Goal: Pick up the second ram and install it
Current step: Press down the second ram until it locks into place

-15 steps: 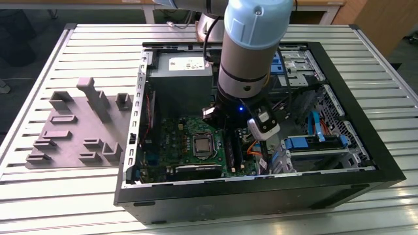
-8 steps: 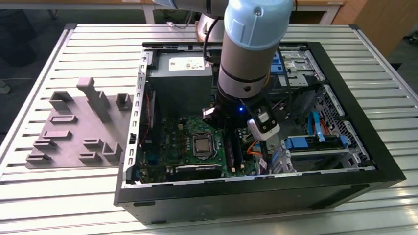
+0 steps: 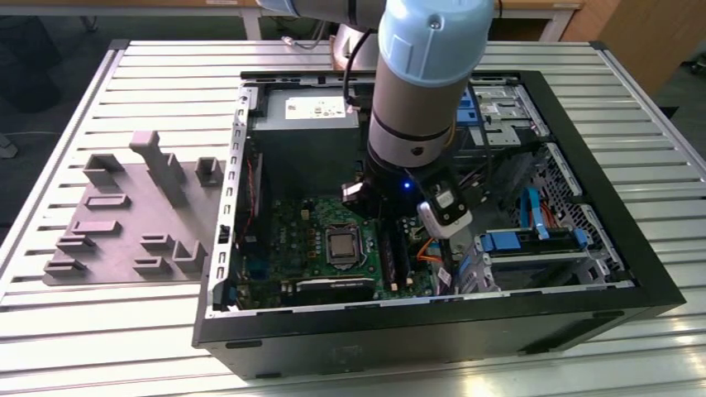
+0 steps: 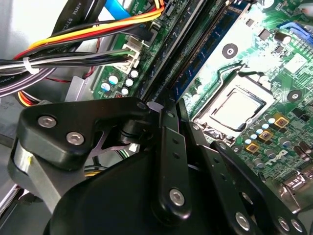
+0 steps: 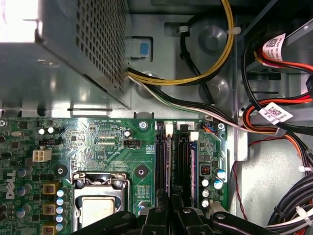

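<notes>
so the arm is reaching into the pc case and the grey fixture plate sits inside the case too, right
Not quite. The arm does reach into the case, but the exterior view shows the grey fixture plate outside it, on the table at that view's left.

- The computer case (image 3: 441,331) lies open on the slatted table (image 3: 111,331).
- The fixture plate (image 3: 127,223) lies on the table, just beside the case on the exterior view's left.
- The motherboard (image 3: 298,227) lies in the case floor, with the processor socket (image 3: 343,246) on it.
- The memory slots (image 5: 171,166) run beside the socket.
- The arm (image 3: 425,83) reaches down into the case above the slots.
- Cables (image 5: 274,117) lie beside the board.
</notes>
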`<state>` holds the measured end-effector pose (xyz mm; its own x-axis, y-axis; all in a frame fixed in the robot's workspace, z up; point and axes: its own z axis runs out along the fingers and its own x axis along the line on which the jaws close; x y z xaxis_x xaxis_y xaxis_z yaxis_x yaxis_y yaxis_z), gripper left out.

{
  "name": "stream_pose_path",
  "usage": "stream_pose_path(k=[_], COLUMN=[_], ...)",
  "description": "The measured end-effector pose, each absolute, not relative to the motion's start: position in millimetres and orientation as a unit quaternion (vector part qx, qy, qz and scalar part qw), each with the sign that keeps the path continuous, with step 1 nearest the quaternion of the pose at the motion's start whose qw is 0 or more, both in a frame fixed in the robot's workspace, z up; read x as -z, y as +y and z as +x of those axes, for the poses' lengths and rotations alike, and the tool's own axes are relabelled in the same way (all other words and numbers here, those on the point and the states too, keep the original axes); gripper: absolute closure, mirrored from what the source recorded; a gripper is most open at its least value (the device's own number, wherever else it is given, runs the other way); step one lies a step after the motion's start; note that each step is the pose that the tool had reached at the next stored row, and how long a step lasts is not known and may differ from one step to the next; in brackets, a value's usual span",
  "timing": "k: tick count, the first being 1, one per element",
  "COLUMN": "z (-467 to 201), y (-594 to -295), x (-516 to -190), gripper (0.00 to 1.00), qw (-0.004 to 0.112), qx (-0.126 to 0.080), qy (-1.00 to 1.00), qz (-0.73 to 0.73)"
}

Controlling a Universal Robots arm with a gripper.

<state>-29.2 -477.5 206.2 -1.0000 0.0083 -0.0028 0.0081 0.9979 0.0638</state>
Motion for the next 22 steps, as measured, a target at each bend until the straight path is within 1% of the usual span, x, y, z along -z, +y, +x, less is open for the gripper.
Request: stream_pose_path(k=[17, 18, 22], z=[-29.1, -29.2, -29.2], y=[-477.2, -477.5, -477.5], x=[-202.1, -202.9, -210.1], gripper=[0.85, 0.78, 0.78], qw=[0.002, 0.001, 0.001], qx=[-0.033, -0.032, -0.032], qy=[0.999, 0.999, 0.999], qz=[0.004, 0.004, 0.004])
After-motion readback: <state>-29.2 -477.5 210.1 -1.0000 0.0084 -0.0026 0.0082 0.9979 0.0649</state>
